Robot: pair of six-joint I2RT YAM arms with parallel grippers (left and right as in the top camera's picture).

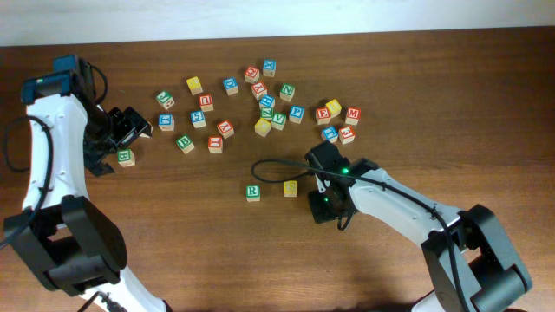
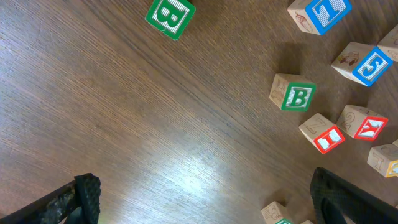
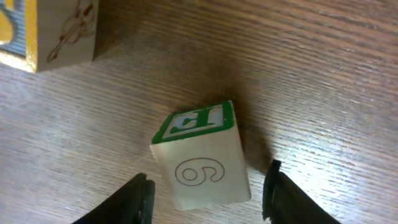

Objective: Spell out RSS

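The green-framed R cube point(image 1: 252, 192) lies at front centre, with a yellow S cube point(image 1: 290, 188) just to its right. The yellow S cube also shows at the top left of the right wrist view point(image 3: 50, 31). My right gripper point(image 1: 325, 206) is low over the table right of the S cube. In the right wrist view it point(image 3: 205, 193) is open around a cube with a green-framed side and a drawn 6 or 9 on its top point(image 3: 199, 155); its letter is unclear. My left gripper point(image 1: 130, 130) point(image 2: 205, 211) is open and empty at the far left.
Several loose letter cubes lie scattered across the back middle, among them yellow ones point(image 1: 194, 84) point(image 1: 334, 107) point(image 1: 263, 127). Green B cubes point(image 2: 170, 15) point(image 2: 297, 96), blue cubes point(image 2: 367, 62) and red cubes point(image 2: 326, 135) lie ahead of the left gripper. A black cable point(image 1: 277, 165) loops beside the right arm.
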